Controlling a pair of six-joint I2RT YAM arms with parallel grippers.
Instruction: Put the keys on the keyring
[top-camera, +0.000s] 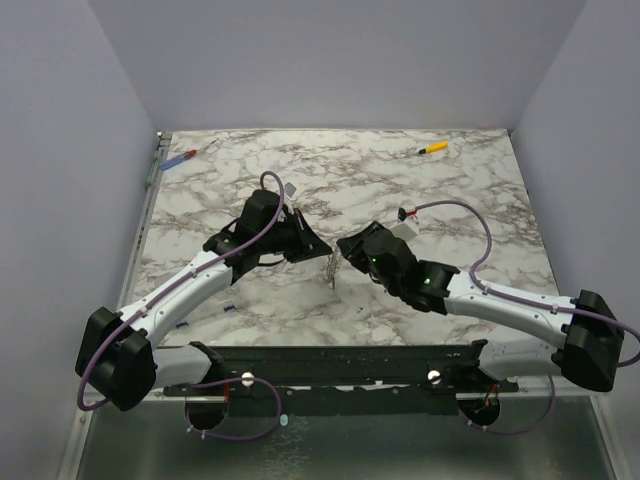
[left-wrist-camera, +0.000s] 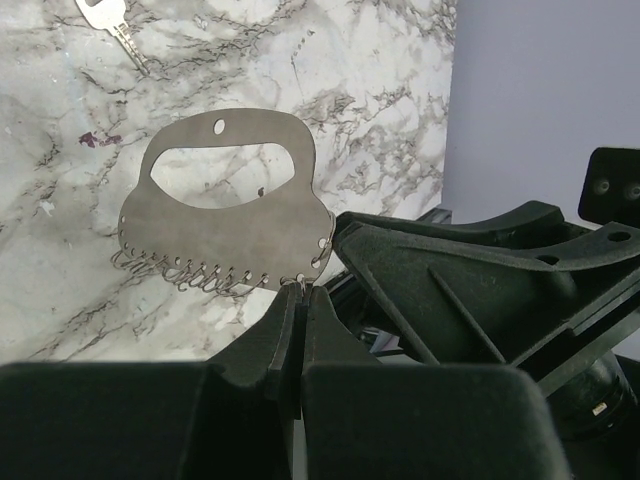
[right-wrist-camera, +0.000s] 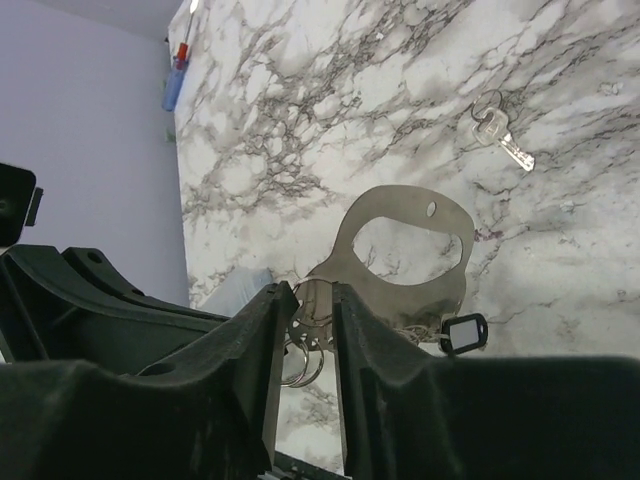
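While one plate (left-wrist-camera: 225, 225) (gripped) stands, one key (left-wrist-camera: 115, 28) lies apart.

Top external: high behind the arm bases, angled down and forward, far out, covers the whole counter (top-camera: 250, 170). Left wrist: close-up along the left gripper (left-wrist-camera: 300, 292) toward the metal plate (left-wrist-camera: 225, 215). Right wrist: close-up along the right gripper (right-wrist-camera: 310, 295), facing the same plate (right-wrist-camera: 410, 250) from the opposite side. Both wrist views share the loose key (left-wrist-camera: 105, 20) (right-wrist-camera: 497, 132).

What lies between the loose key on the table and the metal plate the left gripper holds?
Nothing: bare marble tabletop separates the key from the plate, shown in both wrist views.
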